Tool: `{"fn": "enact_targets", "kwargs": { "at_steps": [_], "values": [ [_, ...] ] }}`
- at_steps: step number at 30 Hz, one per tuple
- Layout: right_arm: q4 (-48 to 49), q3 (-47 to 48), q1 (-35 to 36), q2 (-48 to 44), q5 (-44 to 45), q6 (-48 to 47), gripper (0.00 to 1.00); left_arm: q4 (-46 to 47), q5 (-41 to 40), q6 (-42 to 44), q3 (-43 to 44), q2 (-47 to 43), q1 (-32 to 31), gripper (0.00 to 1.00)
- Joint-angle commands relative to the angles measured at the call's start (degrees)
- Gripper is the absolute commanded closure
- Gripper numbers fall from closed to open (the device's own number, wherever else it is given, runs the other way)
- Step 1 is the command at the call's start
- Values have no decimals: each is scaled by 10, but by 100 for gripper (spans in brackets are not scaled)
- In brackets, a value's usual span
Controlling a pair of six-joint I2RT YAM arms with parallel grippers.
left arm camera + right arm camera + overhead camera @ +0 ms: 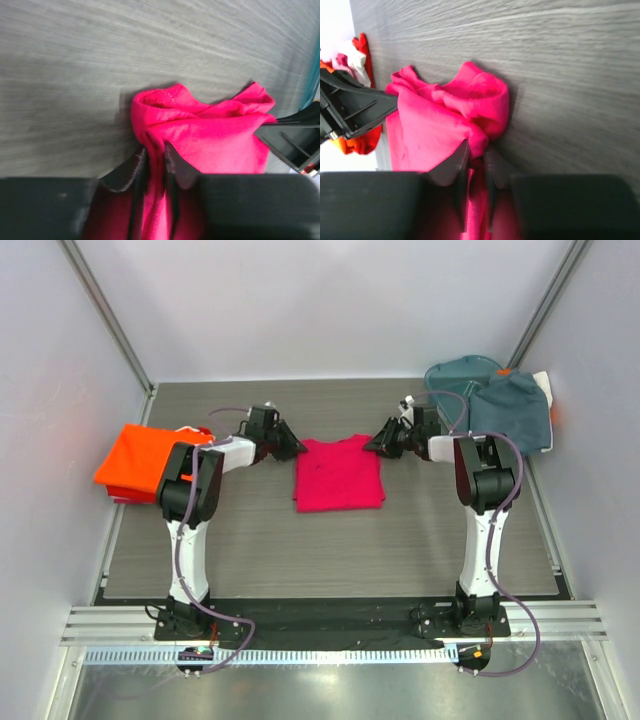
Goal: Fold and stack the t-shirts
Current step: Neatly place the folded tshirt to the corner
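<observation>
Magenta tee [340, 478], far edge crosswise, corners clamped in left gripper [297, 452] and right gripper [371, 448].

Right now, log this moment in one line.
left hand: shut on pink t-shirt | right hand: shut on pink t-shirt | orange t-shirt: folded, left

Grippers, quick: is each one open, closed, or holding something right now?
Left gripper: closed, pinching a corner of the pink t-shirt.
Right gripper: closed, pinching another corner of the same pink t-shirt.

Bright, even light; left fingers [178, 170] blur close-up.
</observation>
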Motion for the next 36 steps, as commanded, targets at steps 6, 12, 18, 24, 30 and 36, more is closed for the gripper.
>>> {"fn": "enact_targets", "kwargs": {
  "at_steps": [6,12,18,24,30,36],
  "values": [
    [-77,0,33,-24,73,-2,99,-15,-18,-5,42,4,4,100],
    [-20,-118,51,-186,96,20,99,-66,-15,26,-10,-105,25,100],
    [-42,-164,125,-339,141,15,99,-141,-14,46,-92,-287,38,100],
    [-93,-118,220,-441,194,32,99,-259,-11,53,-118,-462,85,100],
    [-138,-29,295,-443,234,43,99,-430,-48,92,-36,-559,174,100],
    [-161,98,402,-370,276,38,99,-606,-194,145,110,-558,232,100]
  ]
}}
